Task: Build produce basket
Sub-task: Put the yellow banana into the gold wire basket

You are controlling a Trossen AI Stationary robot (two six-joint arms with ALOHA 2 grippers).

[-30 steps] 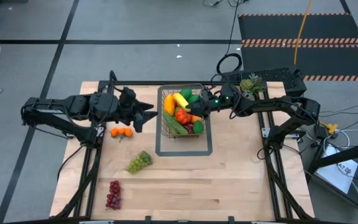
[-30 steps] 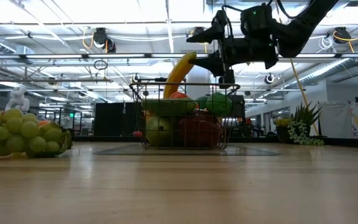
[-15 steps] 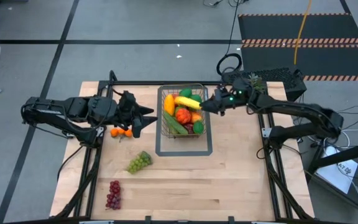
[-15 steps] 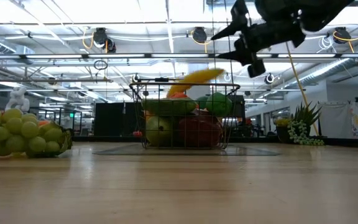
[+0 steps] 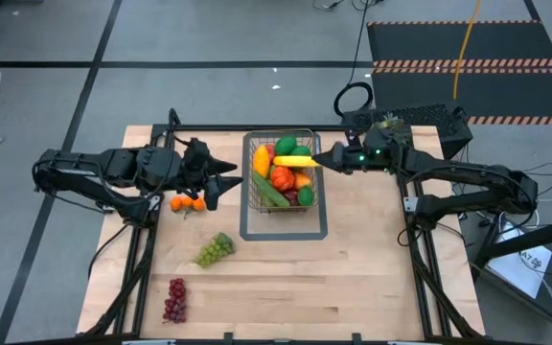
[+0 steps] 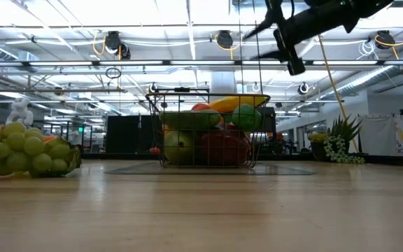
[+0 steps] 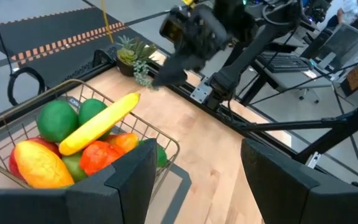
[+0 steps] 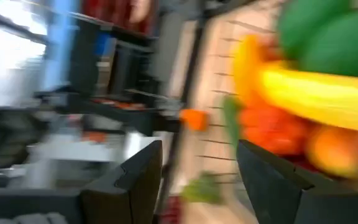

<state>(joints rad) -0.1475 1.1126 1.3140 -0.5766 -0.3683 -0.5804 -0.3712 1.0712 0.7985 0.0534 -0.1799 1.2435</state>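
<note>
The grey wire basket (image 5: 281, 172) stands on the table's far middle, filled with produce. The yellow banana (image 5: 293, 161) lies across the top of the pile, also seen as the banana (image 7: 101, 121) and the banana (image 6: 240, 103). My right gripper (image 5: 326, 158) hangs open in the air just right of the basket's far right corner, above rim height (image 6: 271, 38). My left gripper (image 5: 230, 177) waits open in the air left of the basket, fingers toward it. Small oranges (image 5: 186, 203), green grapes (image 5: 215, 249) and red grapes (image 5: 175, 299) lie on the table.
A flat grey rectangular outline (image 5: 284, 235) surrounds the basket's spot and reaches toward the near edge. A small potted plant (image 5: 383, 127) sits at the far right, behind my right arm. The loose fruit lies on the left half; bare wood spreads across the near right.
My right gripper has let go of the banana and drawn back from over the basket toward the table's right edge, rising a little. The banana, which stood slanted upright in the basket, has tipped over and now lies flat across the other produce.
</note>
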